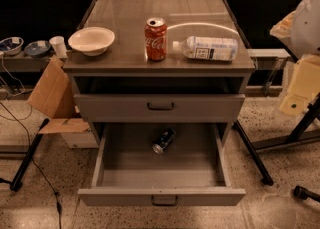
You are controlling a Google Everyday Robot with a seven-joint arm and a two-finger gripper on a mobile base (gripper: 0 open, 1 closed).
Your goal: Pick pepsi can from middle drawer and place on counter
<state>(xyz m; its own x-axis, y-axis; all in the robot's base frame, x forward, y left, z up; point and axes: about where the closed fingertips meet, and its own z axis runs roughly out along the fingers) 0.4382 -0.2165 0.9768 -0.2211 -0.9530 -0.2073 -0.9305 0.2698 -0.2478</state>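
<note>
The pepsi can (164,140) lies on its side in the open middle drawer (160,195), towards the back and near the centre, its silver end pointing front-left. The drawer is pulled far out, lowest in the cabinet. The counter (125,48) is the grey-brown cabinet top. My gripper (299,90) shows as pale cream parts at the right edge of the view. It is beside the cabinet, above the height of the counter, well right of the can and apart from it.
On the counter stand a red Coca-Cola can (156,39), a cream bowl (91,40) at the left and a plastic bottle (207,48) lying on its side. A shut drawer front (160,106) sits above the open one. A cardboard box (52,95) stands at the left, and dark stand legs (252,155) at the right.
</note>
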